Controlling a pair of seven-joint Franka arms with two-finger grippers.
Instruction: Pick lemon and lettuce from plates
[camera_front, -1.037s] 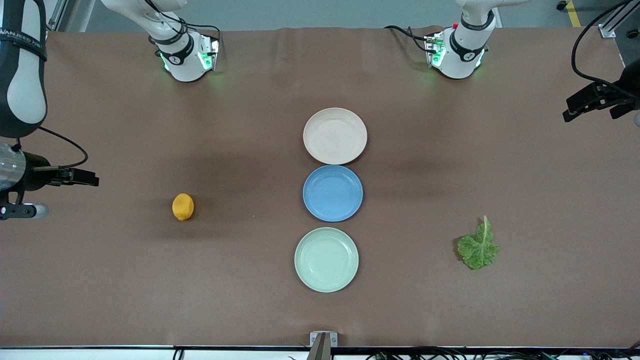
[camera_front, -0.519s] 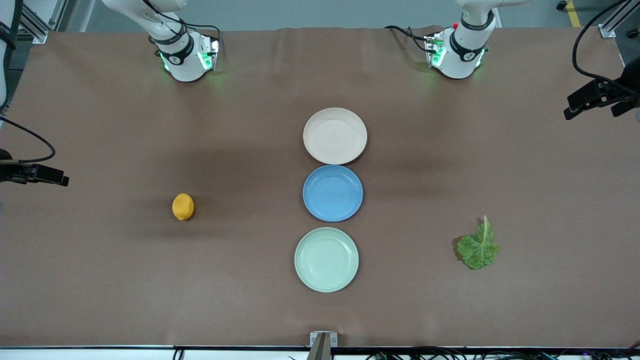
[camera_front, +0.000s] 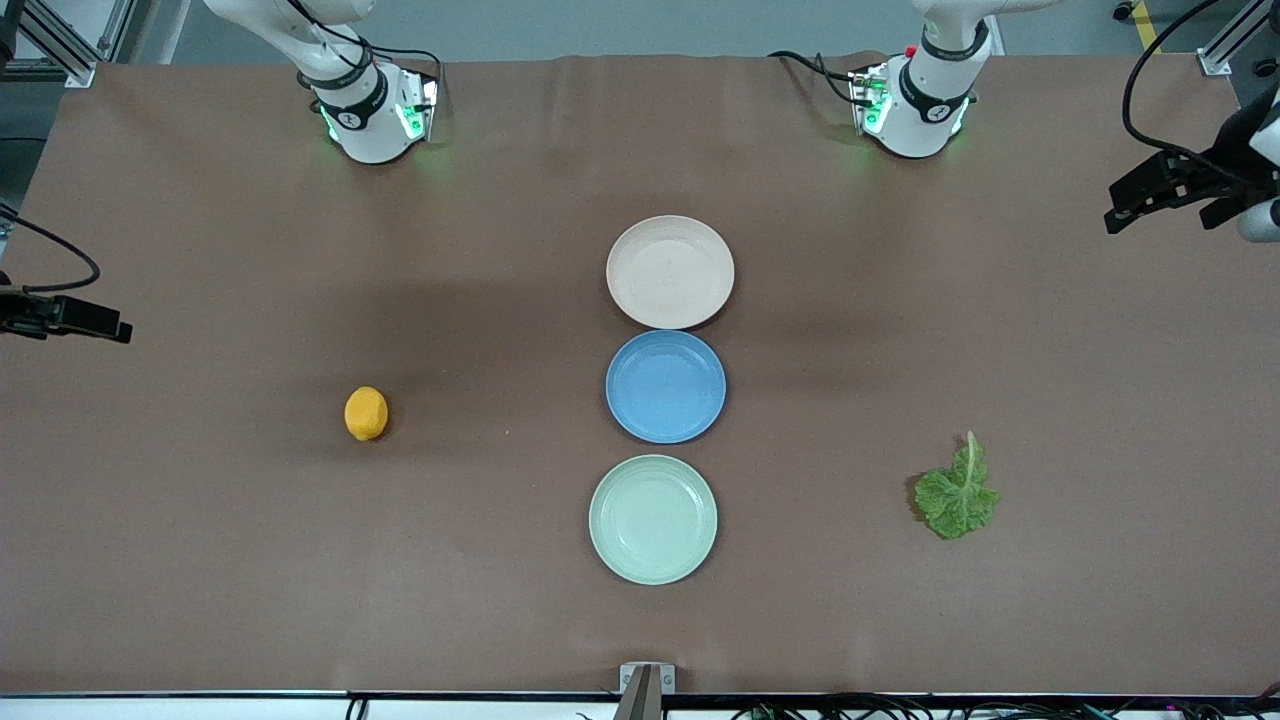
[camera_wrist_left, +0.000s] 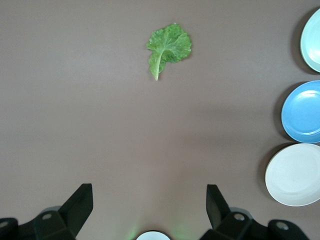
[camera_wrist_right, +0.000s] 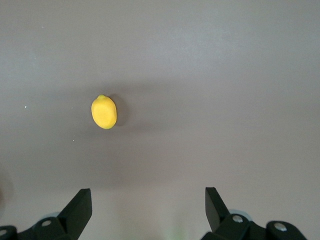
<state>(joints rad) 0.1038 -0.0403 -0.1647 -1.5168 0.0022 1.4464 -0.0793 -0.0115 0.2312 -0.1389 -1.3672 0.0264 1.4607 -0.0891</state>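
The lemon (camera_front: 366, 413) lies on the bare brown table toward the right arm's end, off the plates; it also shows in the right wrist view (camera_wrist_right: 104, 112). The lettuce (camera_front: 957, 493) lies on the bare table toward the left arm's end; it also shows in the left wrist view (camera_wrist_left: 168, 46). The beige plate (camera_front: 670, 271) and the mint plate (camera_front: 653, 519) are empty. My right gripper (camera_front: 100, 328) (camera_wrist_right: 148, 196) is open and empty, high over the table's edge at its end. My left gripper (camera_front: 1130, 200) (camera_wrist_left: 149, 192) is open and empty, high over its end.
An empty blue plate (camera_front: 666, 386) sits between the beige and mint plates in one row at the table's middle. The arm bases (camera_front: 370, 110) (camera_front: 915, 105) stand at the edge farthest from the front camera. A small bracket (camera_front: 646, 678) sits at the nearest edge.
My right arm has pulled back toward its end of the table and mostly left the front view. My left gripper has shifted slightly inward. Lemon, lettuce and plates have not moved.
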